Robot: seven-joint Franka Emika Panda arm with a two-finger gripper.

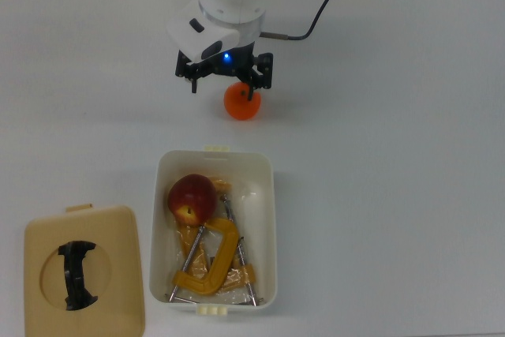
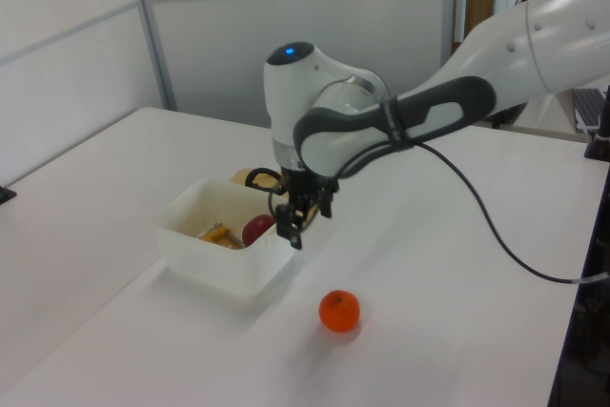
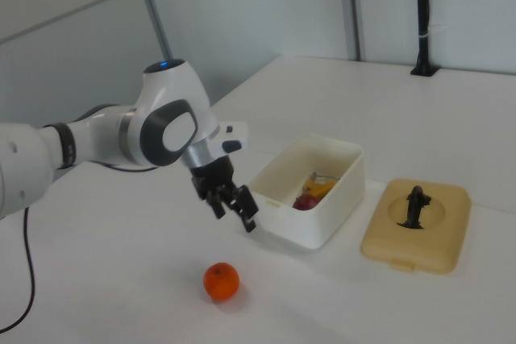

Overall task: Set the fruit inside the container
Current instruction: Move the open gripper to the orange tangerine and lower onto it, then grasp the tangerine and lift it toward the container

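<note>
The big white worktop (image 1: 394,195) holds everything. The robot arm (image 2: 457,92) reaches in, and its top end is cut off in every view. The tan lid (image 1: 83,270) with a black handle lies flat at the top view's lower left, with its bottom edge cut off. Just beside it sits the white tub (image 1: 272,219). Yellow clamps (image 1: 213,262) lie in the tub, partly hidden by its wall in the left view. The red apple (image 1: 192,199) rests in the tub too, near the end closest to the arm. The gripper (image 1: 226,78) hangs above the worktop, wide open and holding nothing. The orange (image 1: 242,101) sits on the worktop outside the tub, partly under the gripper in the top view.
</note>
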